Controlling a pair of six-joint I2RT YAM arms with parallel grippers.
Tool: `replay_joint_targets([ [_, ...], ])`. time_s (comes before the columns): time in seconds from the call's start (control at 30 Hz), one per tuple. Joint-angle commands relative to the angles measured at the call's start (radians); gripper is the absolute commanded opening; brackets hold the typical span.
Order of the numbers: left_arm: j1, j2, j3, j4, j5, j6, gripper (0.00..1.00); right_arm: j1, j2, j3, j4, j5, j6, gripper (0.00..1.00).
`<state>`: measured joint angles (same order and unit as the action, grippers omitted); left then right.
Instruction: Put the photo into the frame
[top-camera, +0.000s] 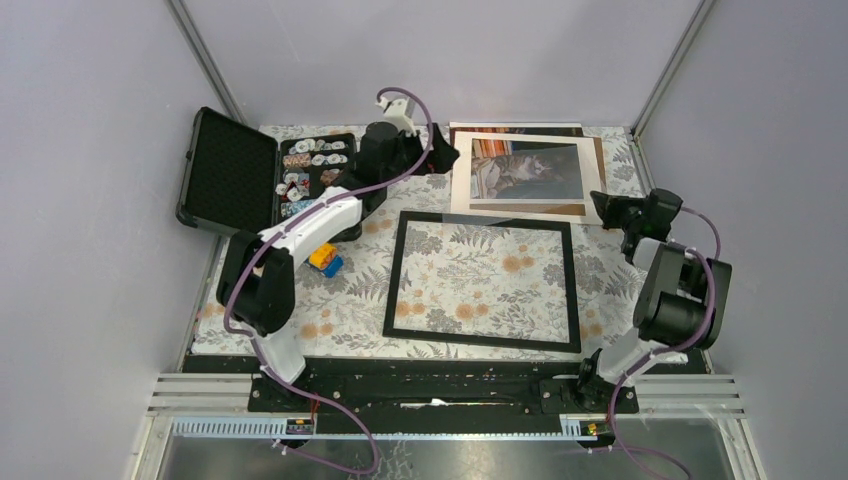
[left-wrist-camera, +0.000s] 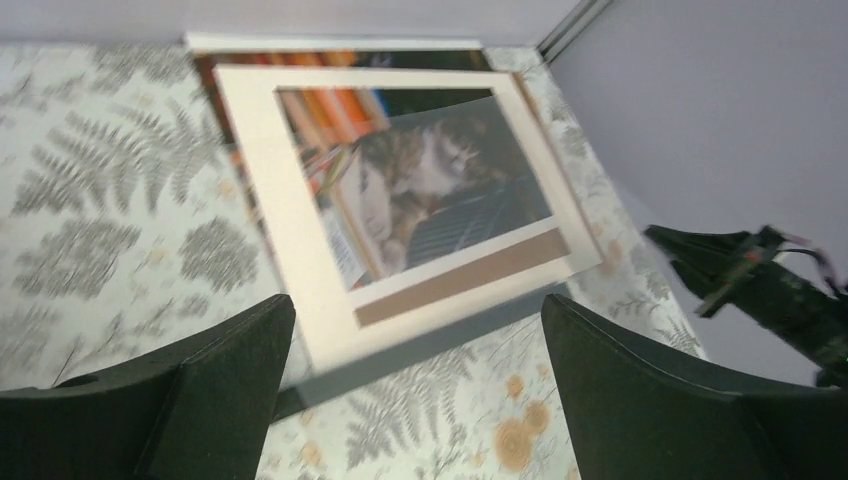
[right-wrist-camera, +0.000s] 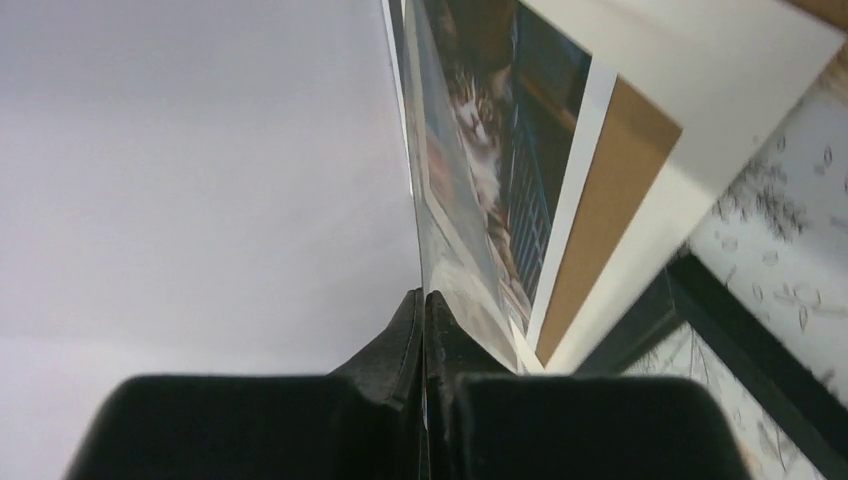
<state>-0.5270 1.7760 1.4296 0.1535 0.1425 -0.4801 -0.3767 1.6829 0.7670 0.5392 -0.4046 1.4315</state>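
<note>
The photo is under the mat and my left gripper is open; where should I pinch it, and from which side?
Probably the photo's left edge, where a strip shows past the mat, coming from the left with the left gripper low and level. It is a thin sheet, so only an edge fits in the jaws, and the right gripper seems to pinch a clear sheet.

A table (top-camera: 350, 300) covered in a fern-and-flower printed cloth carries 4 things. The frame (top-camera: 485, 221), black and empty, lies flat near the middle, the cloth showing through it. A brown backing board (top-camera: 527, 208) lies at the far edge, just beyond the frame. An open black case (top-camera: 232, 170) sits at the far left. A small yellow-and-blue toy (top-camera: 325, 260) lies between case and frame.
</note>
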Motion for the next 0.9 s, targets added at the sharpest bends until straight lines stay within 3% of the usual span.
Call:
replay_joint_targets([
  [0.0,0.025,-0.11,-0.108,-0.002,-0.014,-0.057,0.99,0.002,-0.15,-0.089,-0.115,-0.043,-0.068,0.0],
  [0.33,0.027,-0.317,-0.441,0.039,0.044,-0.199,0.99,0.007,-0.486,-0.38,-0.181,-0.017,-0.219,0.0],
  [0.47,0.027,-0.385,-0.569,0.047,0.111,-0.277,0.99,0.007,-0.565,-0.44,-0.209,-0.032,-0.297,0.0],
  [0.6,0.027,-0.476,-0.765,0.158,0.191,-0.343,0.99,0.009,-0.637,-0.487,-0.222,-0.05,-0.304,0.0],
  [0.77,0.027,-0.536,-0.878,0.153,0.186,-0.359,0.99,0.009,-0.718,-0.492,-0.308,-0.045,-0.344,0.0],
  [0.87,0.027,-0.556,-0.961,0.25,0.194,-0.433,0.98,0.009,-0.733,-0.508,-0.315,-0.076,-0.338,0.0],
])
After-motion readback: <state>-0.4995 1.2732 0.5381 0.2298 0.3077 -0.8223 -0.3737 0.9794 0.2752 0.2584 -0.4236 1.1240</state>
